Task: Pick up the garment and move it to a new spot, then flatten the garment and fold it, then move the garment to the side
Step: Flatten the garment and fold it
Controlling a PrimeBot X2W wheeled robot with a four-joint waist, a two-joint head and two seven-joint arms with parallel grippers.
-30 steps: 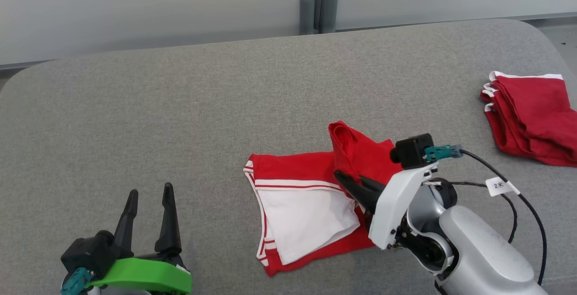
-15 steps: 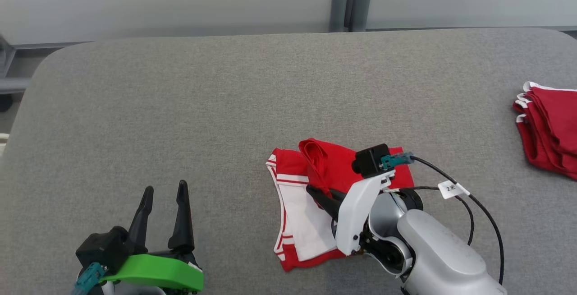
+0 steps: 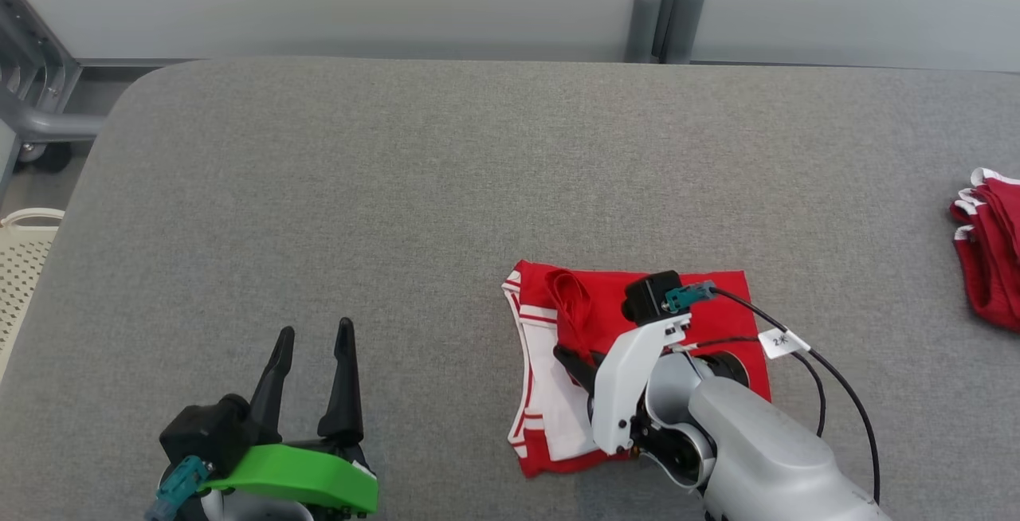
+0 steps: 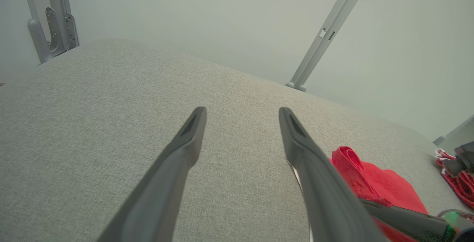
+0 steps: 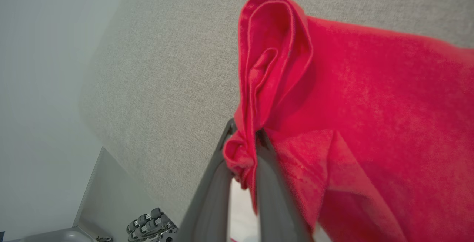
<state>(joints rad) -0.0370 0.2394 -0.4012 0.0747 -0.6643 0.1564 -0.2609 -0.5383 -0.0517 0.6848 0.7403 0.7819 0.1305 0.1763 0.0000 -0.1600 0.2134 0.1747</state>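
Head view: camera panning left since a second ago, pale basket (image 3: 22, 262) entering at left edge, contents hidden. Right gripper (image 3: 564, 355) clamping red flap of garment (image 3: 721, 312) at lower centre, dragging it further across white part. Left gripper (image 3: 315, 328) idling at lower left, fingers apart. Cable tag (image 3: 782, 341) reading "2米".

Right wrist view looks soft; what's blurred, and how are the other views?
Right wrist view: the right fingers are blurred, too near the lens; the red garment slightly hazy, no glare. Left wrist view: wide-angle stretch, left fingers blur toward the bottom edge. Head view: even diffuse light, faint shadows, grey cushion weave sharp.
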